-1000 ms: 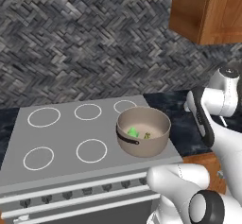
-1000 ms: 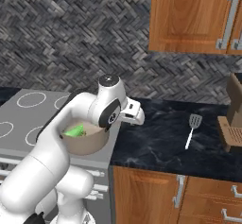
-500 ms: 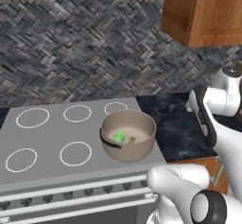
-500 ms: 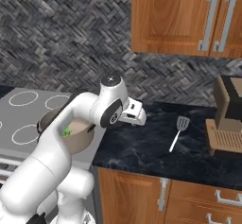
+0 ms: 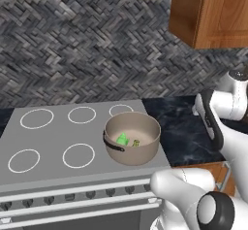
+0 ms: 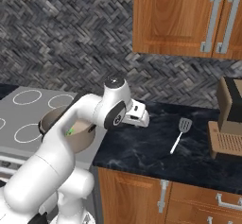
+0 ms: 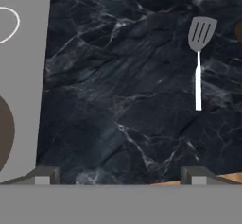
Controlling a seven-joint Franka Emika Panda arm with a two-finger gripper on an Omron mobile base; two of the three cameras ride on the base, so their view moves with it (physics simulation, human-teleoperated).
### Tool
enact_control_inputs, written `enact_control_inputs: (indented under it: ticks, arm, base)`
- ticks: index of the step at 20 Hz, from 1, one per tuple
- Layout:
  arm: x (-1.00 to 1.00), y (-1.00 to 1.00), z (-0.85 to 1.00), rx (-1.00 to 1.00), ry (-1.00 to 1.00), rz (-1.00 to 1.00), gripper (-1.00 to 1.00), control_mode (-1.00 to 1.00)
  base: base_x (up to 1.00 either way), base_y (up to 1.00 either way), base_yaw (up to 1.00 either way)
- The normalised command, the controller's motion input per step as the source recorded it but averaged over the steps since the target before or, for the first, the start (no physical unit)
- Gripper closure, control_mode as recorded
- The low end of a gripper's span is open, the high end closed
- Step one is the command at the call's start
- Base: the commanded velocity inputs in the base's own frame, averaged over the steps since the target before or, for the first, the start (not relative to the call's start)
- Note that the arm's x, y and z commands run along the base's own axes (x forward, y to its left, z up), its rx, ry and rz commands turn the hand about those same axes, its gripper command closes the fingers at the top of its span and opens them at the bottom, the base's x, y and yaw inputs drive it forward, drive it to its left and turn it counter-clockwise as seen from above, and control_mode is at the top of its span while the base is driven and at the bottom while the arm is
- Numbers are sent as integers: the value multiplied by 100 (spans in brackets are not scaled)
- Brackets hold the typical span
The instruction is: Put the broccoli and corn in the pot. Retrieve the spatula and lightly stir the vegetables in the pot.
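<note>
The stove [image 5: 53, 146] carried the pot [image 5: 132, 138] at its front right corner, beside the dark marble counter [image 6: 156, 150]. The gripper [image 7: 118, 176] hung over that counter with its jaws wide apart and empty. The spatula [image 6: 179, 133] lay flat on the counter, well apart from the pot. Broccoli [image 5: 122, 139] and corn [image 5: 136, 142] sat inside the pot.

The pot [image 5: 132, 138] sits on the grey stovetop [image 5: 53, 144]; the spatula [image 6: 179, 132] lies on the dark marble counter [image 6: 142, 147].
</note>
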Motion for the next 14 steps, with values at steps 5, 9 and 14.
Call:
enact_control_inputs:
  ticks: [5,9,14]
  arm:
    - [3,-67,-26,0,2,-13,-100,-100]
    - [16,-78,-15,3,9,-17,-100,-100]
    - [14,-61,-34,6,14,-24,-100,-100]
  base:
    - [0,0,0]
    - [0,0,0]
    - [0,0,0]
